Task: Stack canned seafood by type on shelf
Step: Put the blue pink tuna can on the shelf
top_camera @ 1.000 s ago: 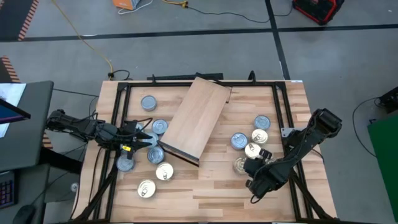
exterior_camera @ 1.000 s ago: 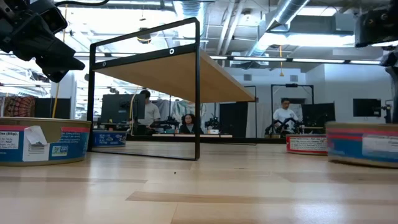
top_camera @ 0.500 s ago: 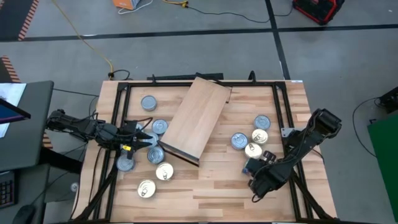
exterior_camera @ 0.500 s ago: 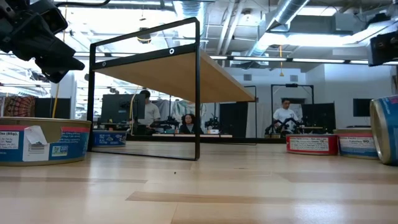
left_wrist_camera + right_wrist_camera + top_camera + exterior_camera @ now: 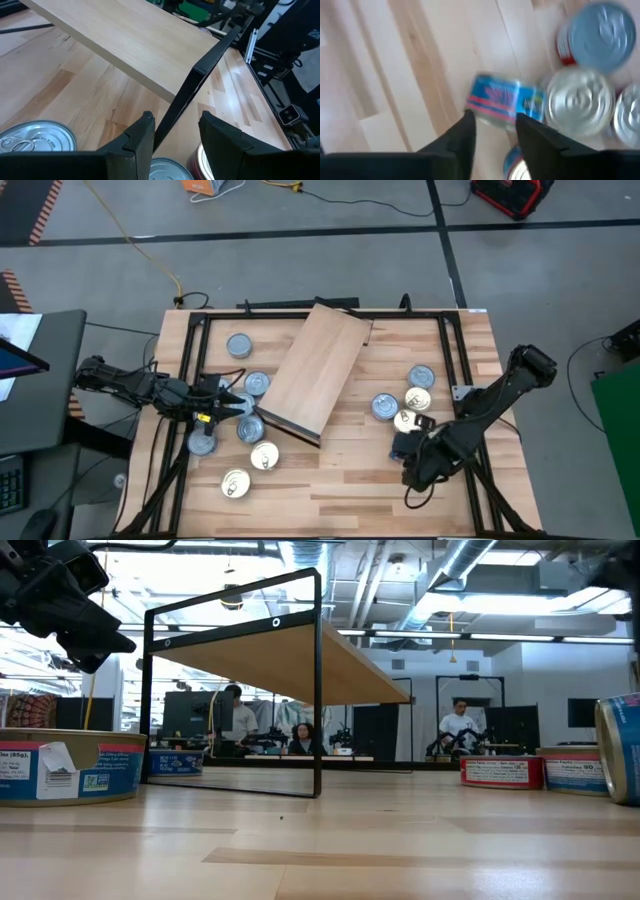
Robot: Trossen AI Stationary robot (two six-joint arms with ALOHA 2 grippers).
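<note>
Light wood shelf [image 5: 312, 370], high view: slanted plank at frame centre, its top bare, no can stacked on it. Right gripper [image 5: 412, 450] low right of centre, just below the right cluster [image 5: 405, 400] of silver and pale-lidded cans. Judgement: the step is picking a can from this cluster; best to come down square over one lid, clear of its neighbours, which sit touching or nearly so. Left gripper [image 5: 232, 406] waits at centre left among the left cans [image 5: 248, 430], close by the shelf's dark edge.

Low view: shelf [image 5: 300, 655] raised on a black frame [image 5: 318, 685]; one can on edge [image 5: 620, 748] at far right, liable to roll. Flat cans at left [image 5: 68, 765] and right [image 5: 500, 771]. People seated in the room behind.

Left wrist view: fingers [image 5: 142, 137] apart, nothing between them; frame post [image 5: 192, 95] runs straight ahead and would block a forward reach.

Right wrist view: fingers [image 5: 465, 132] parted, grasping nothing; a blue-labelled can on edge [image 5: 505, 106] lies just beyond them, silver lids [image 5: 577, 102] crowding beside it.
</note>
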